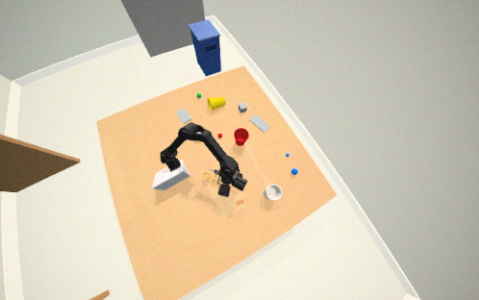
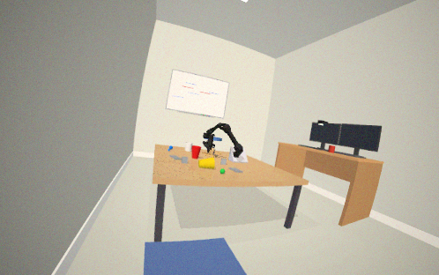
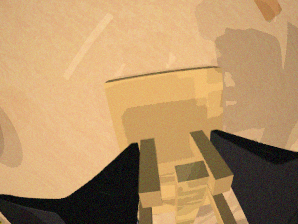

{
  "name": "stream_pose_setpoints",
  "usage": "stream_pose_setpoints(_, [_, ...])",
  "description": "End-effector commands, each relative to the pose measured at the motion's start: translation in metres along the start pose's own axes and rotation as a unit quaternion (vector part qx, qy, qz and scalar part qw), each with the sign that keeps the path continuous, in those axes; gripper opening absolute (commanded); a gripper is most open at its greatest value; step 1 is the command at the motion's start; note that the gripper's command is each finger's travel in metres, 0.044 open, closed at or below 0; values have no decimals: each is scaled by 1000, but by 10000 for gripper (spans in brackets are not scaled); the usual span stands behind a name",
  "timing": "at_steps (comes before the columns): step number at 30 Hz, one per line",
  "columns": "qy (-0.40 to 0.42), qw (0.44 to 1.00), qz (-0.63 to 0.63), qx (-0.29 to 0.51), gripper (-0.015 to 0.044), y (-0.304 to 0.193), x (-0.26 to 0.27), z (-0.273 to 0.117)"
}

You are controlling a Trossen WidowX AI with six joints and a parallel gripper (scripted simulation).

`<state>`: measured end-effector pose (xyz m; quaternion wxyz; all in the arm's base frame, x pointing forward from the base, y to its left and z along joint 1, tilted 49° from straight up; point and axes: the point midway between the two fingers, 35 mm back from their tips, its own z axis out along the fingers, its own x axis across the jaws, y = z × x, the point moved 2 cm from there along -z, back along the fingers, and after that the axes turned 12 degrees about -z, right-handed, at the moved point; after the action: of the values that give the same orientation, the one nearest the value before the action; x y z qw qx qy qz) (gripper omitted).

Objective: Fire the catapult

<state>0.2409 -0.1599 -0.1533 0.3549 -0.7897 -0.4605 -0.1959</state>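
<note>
The tan catapult (image 1: 212, 177) (image 3: 162, 92) stands on the table; the wrist view shows its flat base and two upright bars. My gripper (image 1: 231, 187) (image 2: 209, 149) (image 3: 175, 143) is shut on the catapult, its black fingers against the outer sides of the bars. The white mug (image 1: 272, 192) (image 2: 189, 146) stands upright beyond the gripper. A small red ball (image 1: 219, 135) lies near the red cup. A blue ball (image 1: 294, 171), a smaller blue ball (image 1: 288, 155) and a green ball (image 1: 198, 95) (image 2: 222, 171) lie farther off. I see no ball in the catapult; the arm hides part of it.
The red cup (image 1: 241, 137) (image 2: 196, 152) stands upright between the arm and the grey plate (image 1: 260, 123). A yellow cup (image 1: 216, 103) (image 2: 206, 163) lies on its side. A grey cube (image 1: 242, 107) and another grey plate (image 1: 184, 115) are nearby. An orange-brown patch (image 1: 239, 202) (image 3: 269, 9) is beyond the catapult.
</note>
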Motion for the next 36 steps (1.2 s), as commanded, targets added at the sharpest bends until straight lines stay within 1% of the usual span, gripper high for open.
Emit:
stream_pose_setpoints(1, [0, 1000, -2, 0, 0, 0, 0, -1])
stream_pose_setpoints(3, [0, 1000, -2, 0, 0, 0, 0, -1])
stream_pose_setpoints(17, [0, 1000, -2, 0, 367, 0, 0, -1])
stream_pose_setpoints(19, [-1, 1000, -1, -1, 420, 2, 0, -11])
stream_pose_setpoints(20, [-1, 1000, -1, -1, 440, 3, -1, -25])
stream_pose_setpoints(23, [-2, 1000, 0, -1, 440, 2, -1, -75])
stream_pose_setpoints(25, [-2, 1000, 1, 0, 440, -1, -1, -98])
stream_pose_setpoints(28, [-2, 1000, 1, 0, 440, -1, -1, -101])
stream_pose_setpoints(29, [0, 1000, 3, -5, 440, 1, -2, -86])
stream_pose_setpoints(36, [0, 1000, 2, -7, 440, -3, -1, -94])
